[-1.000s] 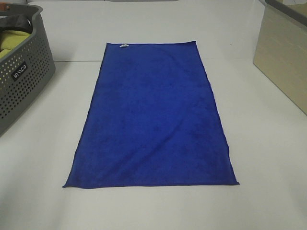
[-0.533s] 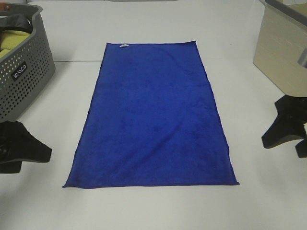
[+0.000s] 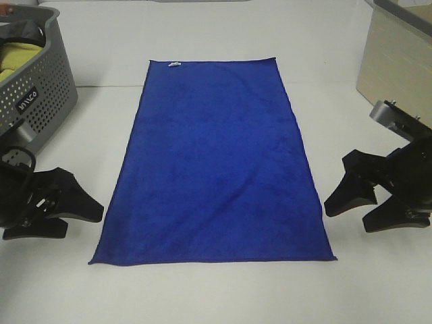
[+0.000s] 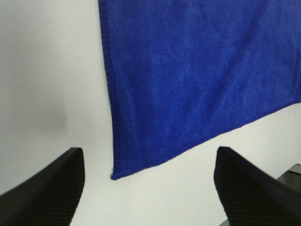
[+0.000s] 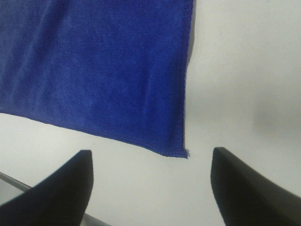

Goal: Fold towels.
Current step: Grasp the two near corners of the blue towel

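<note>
Left black gripper point(image 3: 84, 221): advanced, now beside the royal-blue rectangular microfibre towel's point(image 3: 216, 162) front-left corner. Right black gripper point(image 3: 347, 217): likewise, front-right corner.

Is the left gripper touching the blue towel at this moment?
Apart. The left wrist view shows the left gripper open, with bare white table between its fingers and the corner of the towel.

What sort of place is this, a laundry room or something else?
Probably a robot test bench: a plain white table, a blue towel spread flat on it, a grey laundry basket, and robot arms' left fingers and right fingers flanking the towel.
</note>
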